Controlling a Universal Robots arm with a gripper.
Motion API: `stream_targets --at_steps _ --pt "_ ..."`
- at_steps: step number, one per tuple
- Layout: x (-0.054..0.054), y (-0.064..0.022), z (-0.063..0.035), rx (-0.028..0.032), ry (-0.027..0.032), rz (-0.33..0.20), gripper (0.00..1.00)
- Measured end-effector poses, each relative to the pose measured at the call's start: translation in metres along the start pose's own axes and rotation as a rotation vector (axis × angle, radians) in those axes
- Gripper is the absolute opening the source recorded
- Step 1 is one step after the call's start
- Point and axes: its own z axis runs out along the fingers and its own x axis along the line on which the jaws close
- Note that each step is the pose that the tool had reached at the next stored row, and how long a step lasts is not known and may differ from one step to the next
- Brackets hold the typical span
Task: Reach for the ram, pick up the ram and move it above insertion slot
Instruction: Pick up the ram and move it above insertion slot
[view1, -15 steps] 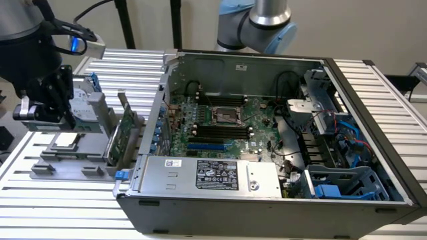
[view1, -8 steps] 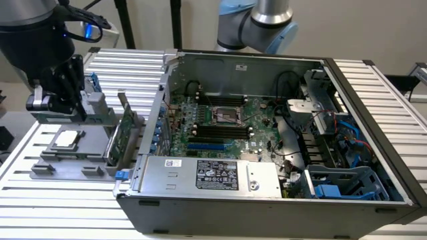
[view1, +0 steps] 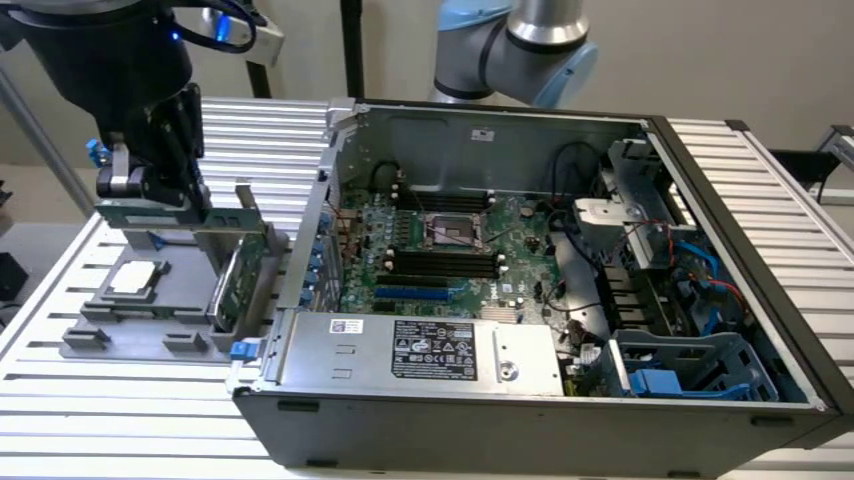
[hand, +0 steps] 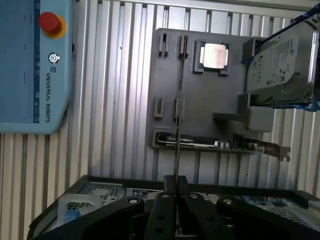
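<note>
**Step in hand:** pick-up of the ram, judged complete or nearly so.

1. The gripper (view1: 150, 195) stands over the grey parts tray (view1: 94, 310) on the desk (view1: 80, 400), at the exterior view's left. It is closed on the ram (view1: 147, 210).
2. In the wrist view the ram (hand: 177, 125) appears edge-on as 1 thin line clamped between the fingers of the gripper (hand: 175, 187).
3. The ram appears lifted off the tray's holder. It is fully clear.
4. The insertion slot (view1: 441, 262), 1 of several parallel black sockets, lies inside the open computer case (view1: 534, 420), well apart from the ram.

**Judgement:** the carry to above the slot is not yet done. It calls for clearing the case wall and setting the stick parallel to the socket.
</note>
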Motion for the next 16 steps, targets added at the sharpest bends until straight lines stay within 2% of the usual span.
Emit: stream_targets --at_steps 4,8,10,16 --pt "0.001 -0.0180 -0.0087 0.0010 -0.0175 -0.001 0.13" --pt "0.003 -0.0358 -0.0145 0.0017 -0.0311 -0.002 0.13" --pt "0.003 -0.0451 -0.0151 0.0020 -0.0340 -0.002 0.13" --pt "0.005 -0.0720 -0.0158 0.0021 -0.0356 -0.002 0.13"
